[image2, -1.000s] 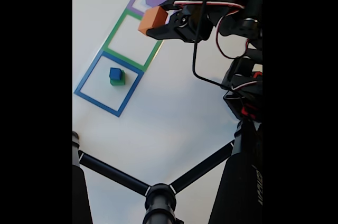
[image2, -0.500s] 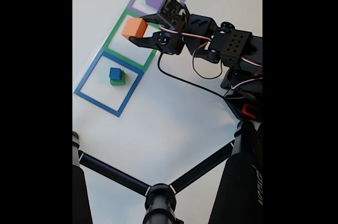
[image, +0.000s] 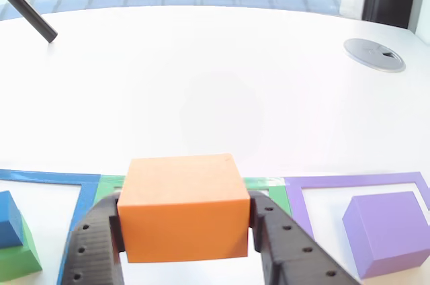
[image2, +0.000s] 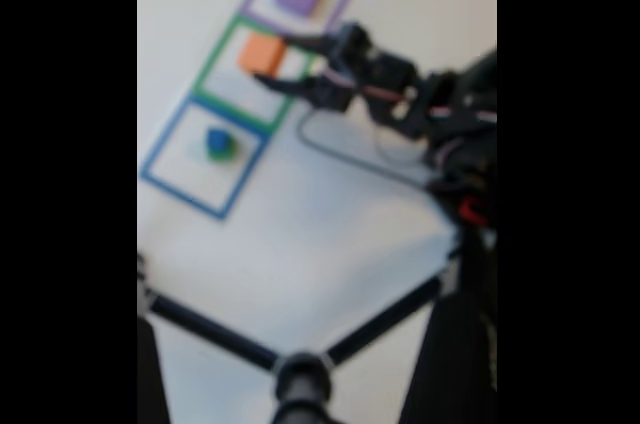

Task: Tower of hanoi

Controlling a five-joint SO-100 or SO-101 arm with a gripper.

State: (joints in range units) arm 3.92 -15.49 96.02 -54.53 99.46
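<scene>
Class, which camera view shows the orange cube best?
The other view: the orange cube appears large and sharp, clamped in the pincer. The fixed view shows it small and blurred over the green square.

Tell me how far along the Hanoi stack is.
Blue cube already sits on the green cube in the blue square. The tool holds the orange cube over the green square. Releasing it is left; the purple cube sits in its purple square.

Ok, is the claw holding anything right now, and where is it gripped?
Yes: the claw holds the orange block, clamped on its two opposite side faces.
</scene>
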